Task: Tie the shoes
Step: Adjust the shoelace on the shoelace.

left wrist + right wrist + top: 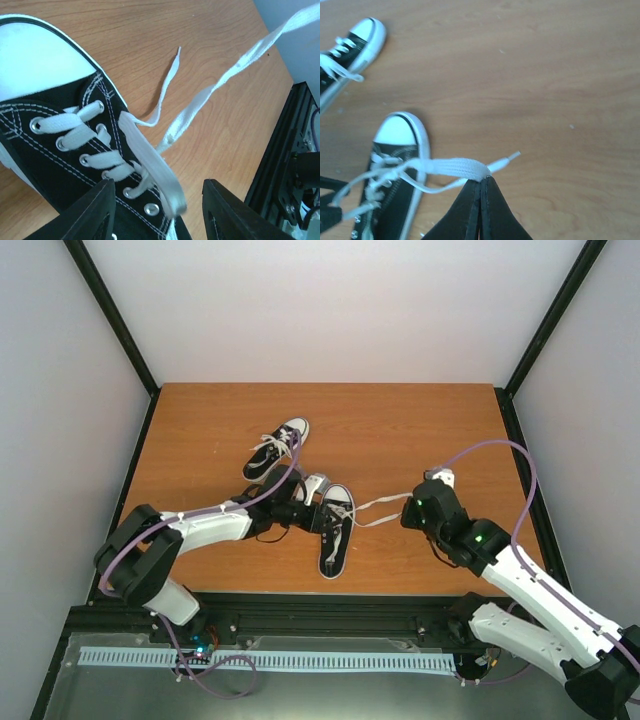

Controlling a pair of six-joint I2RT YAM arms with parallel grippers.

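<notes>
Two black sneakers with white toe caps lie on the wooden table. The near shoe (pixel 335 530) points away from me; the far shoe (pixel 280 448) lies behind it. My left gripper (pixel 312 502) is open over the near shoe's eyelets (pixel 75 150), with a flat white lace (pixel 155 170) lying between its fingers (pixel 92 212). My right gripper (pixel 410 512) is shut on the end of a lace (pixel 455 168) and holds it stretched to the right of the near shoe (pixel 395 165). A second loose lace end (pixel 167 85) lies on the table. The far shoe (pixel 352 47) has loose laces.
The wooden table (pixel 420 430) is bounded by black frame posts and white walls. A black rail (pixel 330 605) runs along the near edge, also seen in the left wrist view (pixel 285 150).
</notes>
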